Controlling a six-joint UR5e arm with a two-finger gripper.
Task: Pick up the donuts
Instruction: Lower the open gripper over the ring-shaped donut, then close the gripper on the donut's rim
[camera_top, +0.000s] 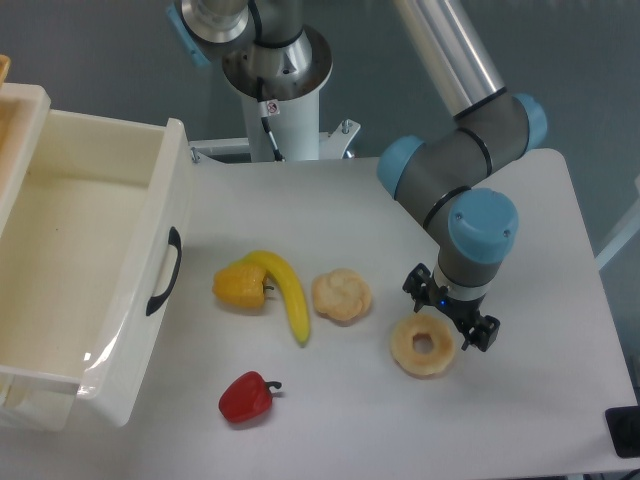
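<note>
The donut (425, 346) is a pale tan glossy ring with a round centre hole, lying flat on the white table right of the middle. My gripper (450, 309) hangs just above its far right edge, pointing down. Its two black fingers (482, 333) are spread apart, with nothing between them. The gripper is open and empty. The arm's wrist covers no part of the donut's upper rim.
A swirled bun (342, 295) lies left of the donut. A banana (288, 291) and a yellow pepper (240, 287) lie further left, and a red pepper (246, 397) sits near the front. A white open bin (160, 250) stands at the left.
</note>
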